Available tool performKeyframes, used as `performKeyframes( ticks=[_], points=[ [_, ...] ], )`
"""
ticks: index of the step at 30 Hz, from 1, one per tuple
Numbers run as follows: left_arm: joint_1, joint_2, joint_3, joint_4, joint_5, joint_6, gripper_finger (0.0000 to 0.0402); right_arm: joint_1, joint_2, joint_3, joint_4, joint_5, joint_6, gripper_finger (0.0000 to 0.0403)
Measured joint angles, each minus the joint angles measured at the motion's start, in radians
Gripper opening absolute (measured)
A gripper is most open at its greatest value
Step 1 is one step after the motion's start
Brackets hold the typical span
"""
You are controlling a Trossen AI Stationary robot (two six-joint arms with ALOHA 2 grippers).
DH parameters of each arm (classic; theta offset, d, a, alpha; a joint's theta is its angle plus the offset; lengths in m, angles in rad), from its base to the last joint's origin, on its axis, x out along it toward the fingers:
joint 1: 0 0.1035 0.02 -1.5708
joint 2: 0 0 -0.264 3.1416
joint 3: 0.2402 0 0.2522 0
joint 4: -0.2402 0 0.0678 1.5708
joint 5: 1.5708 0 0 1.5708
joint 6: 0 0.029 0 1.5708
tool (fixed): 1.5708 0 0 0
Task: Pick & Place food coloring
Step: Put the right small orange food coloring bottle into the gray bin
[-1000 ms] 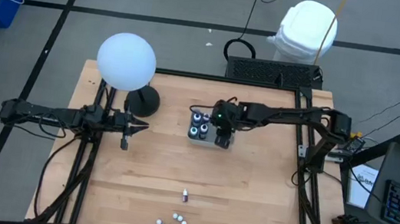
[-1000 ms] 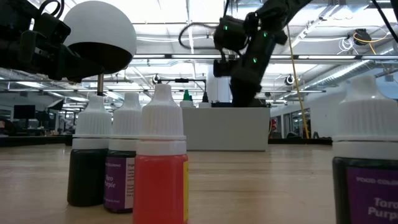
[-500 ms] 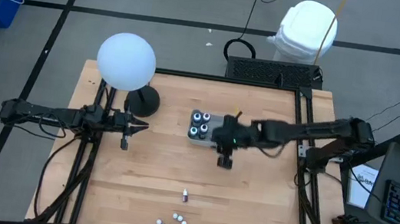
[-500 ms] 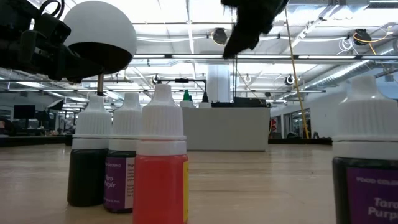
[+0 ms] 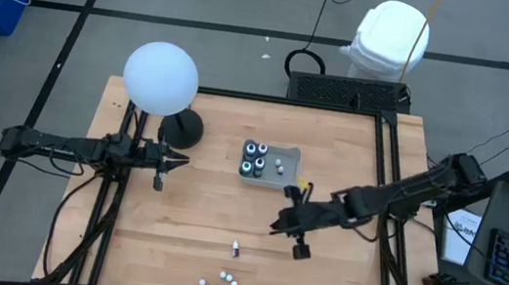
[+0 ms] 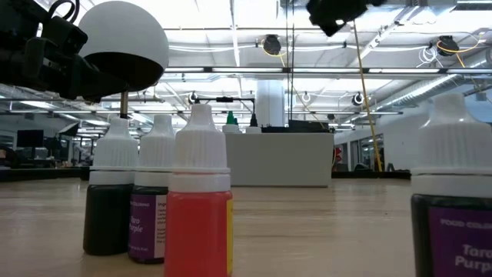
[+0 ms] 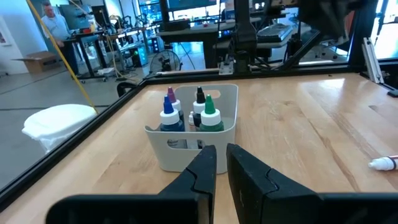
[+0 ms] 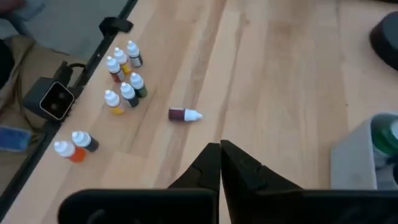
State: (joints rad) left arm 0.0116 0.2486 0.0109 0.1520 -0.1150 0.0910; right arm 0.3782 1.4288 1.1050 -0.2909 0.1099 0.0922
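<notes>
Left arm: parked over the worktop's (image 5: 204, 225) left side, the left gripper (image 5: 171, 160) pointing toward the tray; in the left wrist view its fingers sit close together with only a slit between them, nothing held.
White lamp: a round globe (image 5: 160, 78) on a dark base, far-left corner, out of the action.
Grey tray: (image 5: 289, 155) mid-worktop, well apart from the loose bottles; the left wrist view shows four tall dropper bottles (image 7: 186, 113) upright in it, blue, purple, black and green tops, and the high view shows two small white caps in its right half.
Lying bottle: one small dark vial with a white cap (image 5: 236, 248), on its side between tray and cluster; in the right wrist view (image 8: 185, 114) its long axis runs left to right, cap end toward the worktop's middle.
Loose cluster: eight little white-capped bottles (image 5: 228, 282) standing near the front edge, six bunched and two a bit aside.
Right arm: it's the nearer one! The right gripper (image 5: 294, 229) hangs over the worktop just right of the lying vial, fingers pressed together and empty.
Key relation: the vial lies ahead of the right gripper, toward the front-left, so I reckon those fingers must part before any pick.
</notes>
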Motion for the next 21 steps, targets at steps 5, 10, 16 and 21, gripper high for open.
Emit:
performKeyframes(
  ticks=[5, 10, 16, 21],
  points=[
    [0.0, 0.0, 0.0, -0.001, 0.0, -0.012, 0.0047, -0.005, -0.208, -0.188, 0.158, 0.001, -0.03, 0.0001],
    [0.0, 0.0, 0.0, -0.001, 0.0, -0.011, 0.0047, -0.045, -0.48, -0.418, 0.305, 0.034, -0.019, 0.0001],
    [0.0, 0.0, 0.0, 0.0, 0.0, -0.011, 0.0047, -0.121, -0.755, -0.637, 0.332, 0.073, 0.05, 0.0],
    [0.0, 0.0, 0.0, 0.001, 0.0, -0.016, 0.0047, -0.144, -0.873, -0.782, 0.407, 0.036, 0.079, 0.0]
  ],
)
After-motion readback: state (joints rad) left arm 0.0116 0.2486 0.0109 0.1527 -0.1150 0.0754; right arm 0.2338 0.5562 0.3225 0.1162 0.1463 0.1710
